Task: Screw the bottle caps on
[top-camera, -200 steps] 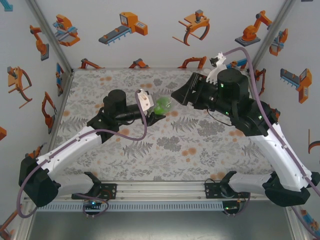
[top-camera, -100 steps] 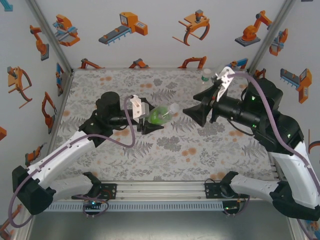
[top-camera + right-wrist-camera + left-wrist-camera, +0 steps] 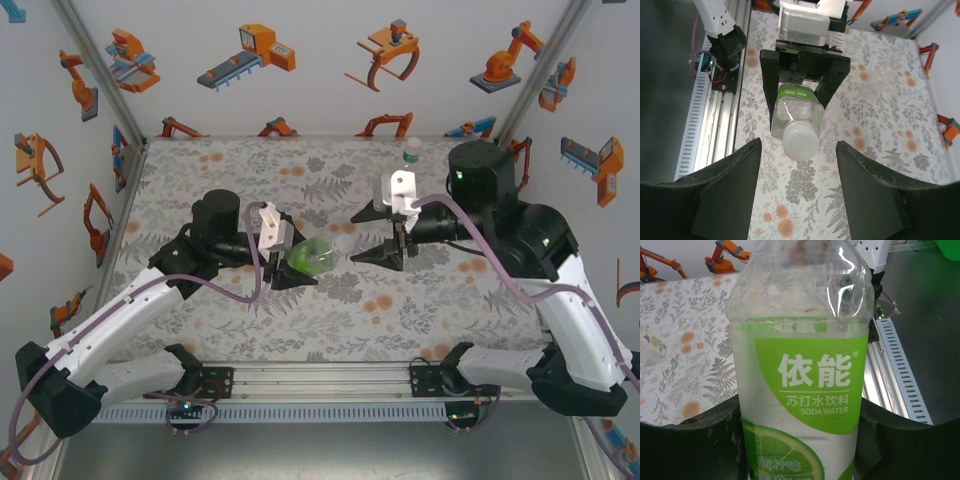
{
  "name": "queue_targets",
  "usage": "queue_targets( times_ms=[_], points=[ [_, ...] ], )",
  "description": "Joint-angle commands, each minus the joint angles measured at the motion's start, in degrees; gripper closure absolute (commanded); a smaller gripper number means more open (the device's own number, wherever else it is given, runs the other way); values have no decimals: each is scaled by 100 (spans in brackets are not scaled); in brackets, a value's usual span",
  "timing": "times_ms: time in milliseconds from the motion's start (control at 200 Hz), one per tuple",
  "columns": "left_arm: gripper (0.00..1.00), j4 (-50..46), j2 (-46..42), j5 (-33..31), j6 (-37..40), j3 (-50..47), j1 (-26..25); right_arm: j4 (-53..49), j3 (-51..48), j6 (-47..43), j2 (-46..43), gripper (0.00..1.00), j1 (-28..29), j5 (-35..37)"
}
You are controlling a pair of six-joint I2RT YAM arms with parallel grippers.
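Observation:
My left gripper (image 3: pixel 300 258) is shut on a clear bottle with a green label (image 3: pixel 312 256), held on its side with its neck pointing right. In the left wrist view the bottle (image 3: pixel 800 370) stands between the black fingers (image 3: pixel 690 445) of that gripper (image 3: pixel 800 415). A white cap (image 3: pixel 343 243) sits on the neck. My right gripper (image 3: pixel 352 240) faces it from the right, open, with the cap (image 3: pixel 801 141) just ahead of and between the two fingertips of that gripper (image 3: pixel 798 142), touching neither.
A small bottle with a green cap (image 3: pixel 411 150) stands at the back right of the flower-patterned table (image 3: pixel 250 330). The metal rail (image 3: pixel 320 385) runs along the near edge. Walls close in the table on three sides.
My right arm has swung left and brought its gripper up to the bottle's cap, its jaws narrowing. The left gripper has moved slightly nearer with the bottle.

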Motion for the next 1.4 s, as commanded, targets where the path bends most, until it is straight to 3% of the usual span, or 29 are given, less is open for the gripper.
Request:
queue_targets(
  times_ms=[0, 1031, 1397],
  points=[
    [100, -225, -104, 264, 123, 97, -10, 73, -154, -223, -48, 47, 40, -268],
    [100, -276, -101, 227, 63, 113, -12, 357, -617, -30, 48, 60, 57, -293],
    [100, -281, -139, 101, 14, 119, -11, 535, -747, 307, 46, 73, 57, -236]
  ],
)
